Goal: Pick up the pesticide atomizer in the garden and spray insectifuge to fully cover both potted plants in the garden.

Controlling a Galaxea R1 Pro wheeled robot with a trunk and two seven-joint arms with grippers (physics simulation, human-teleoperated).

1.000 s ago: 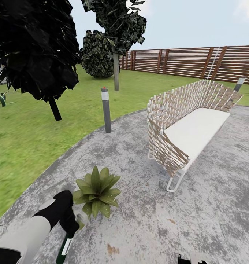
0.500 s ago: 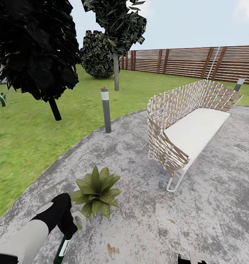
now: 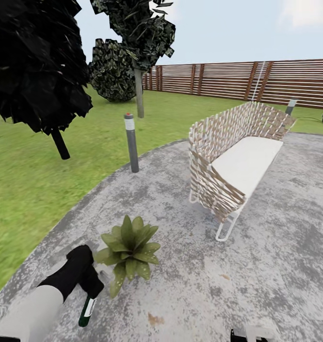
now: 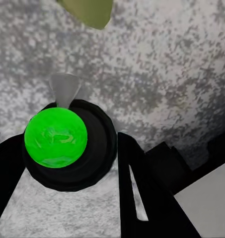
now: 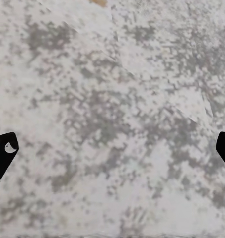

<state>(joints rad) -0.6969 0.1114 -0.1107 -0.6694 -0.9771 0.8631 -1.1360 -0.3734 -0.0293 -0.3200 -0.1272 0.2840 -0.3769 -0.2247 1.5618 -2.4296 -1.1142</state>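
Head view: left gripper [image 3: 88, 285] low over the patio [image 3: 256, 266], clamped around the atomizer [image 3: 87, 311]. The bottle hangs below the fingers, dark green with a white label, tilted slightly and clear of the stone or nearly so; contact cannot be judged from this angle.

Left wrist view: atomizer [image 4: 67, 144] seen end-on between the two black fingers [image 4: 142, 188], a bright green round face ringed in black, with a pale grey cone beside it, probably the nozzle. Fingers press on both sides of the bottle. One green leaf tip [image 4: 87, 10] at the frame edge.

Plant [image 3: 128, 249]: a low rosette of pointed green leaves standing on the patio just beside the left gripper, on its right. Pot hidden under the leaves.

Right gripper [image 5: 112, 148]: fingertips [image 5: 3, 151] well apart at opposite frame edges, speckled grey stone between them, nothing held. Its top edge shows at the bottom of the head view [image 3: 249, 335].

Surroundings: bollard lamp [image 3: 131, 142] at the patio rim, woven bench [image 3: 237, 166] with white seat, lawn [image 3: 33, 180], dark trees [image 3: 33, 66], slatted fence [image 3: 256, 80].
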